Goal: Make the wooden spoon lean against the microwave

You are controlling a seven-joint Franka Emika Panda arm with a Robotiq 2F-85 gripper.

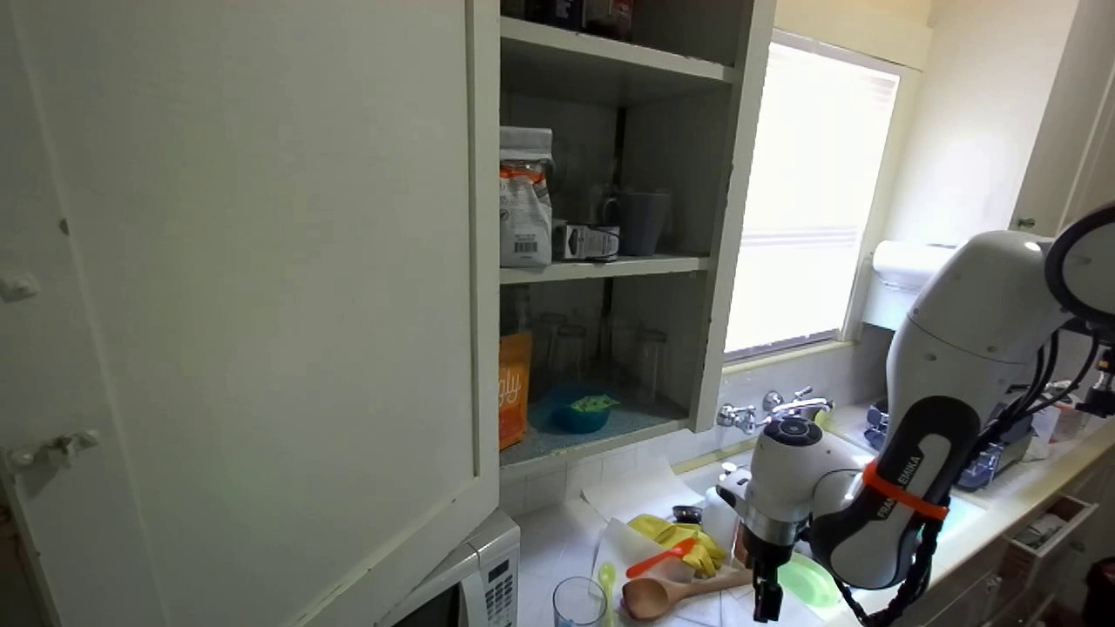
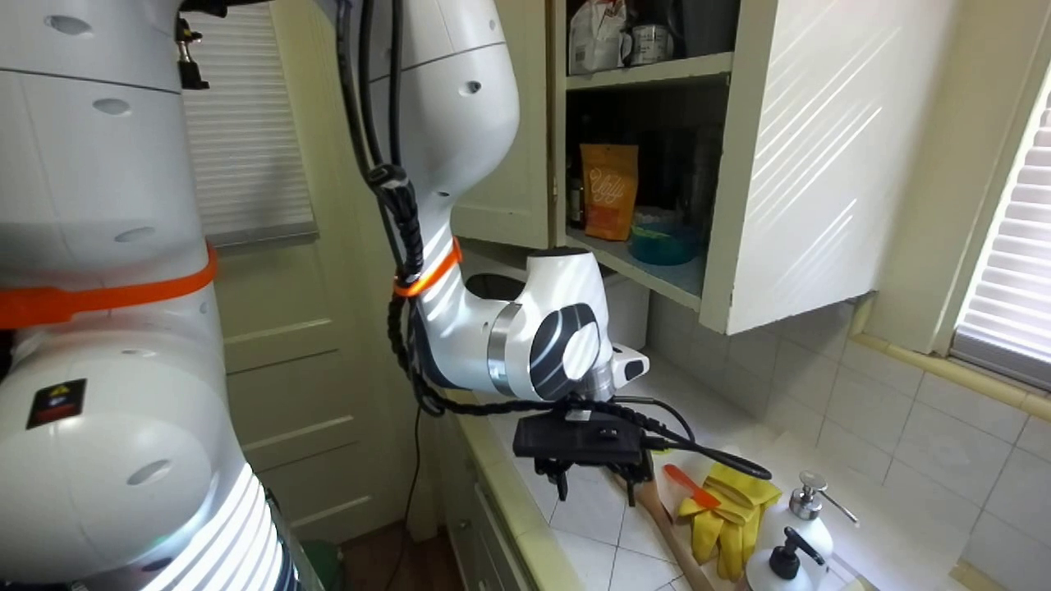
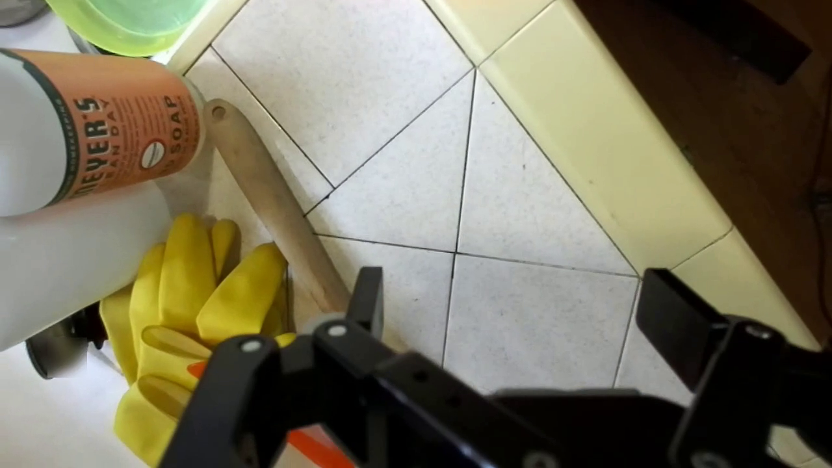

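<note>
While the end effector [image 1: 766, 610] stood wide, the wooden spoon [image 1: 671, 594] lay near it

As seen in an exterior view, the spoon rested on the tabletop [image 1: 556, 542] beside the end effector, the microwave [image 1: 492, 579] farther away on that side. In an exterior view, the fingers [image 2: 562, 486] hung apart, yellow gloves [image 2: 727, 517] beyond. In the wrist view, the handle [image 3: 270, 195] emerged from behind one finger, toward the soap bottle [image 3: 123, 123].
</note>
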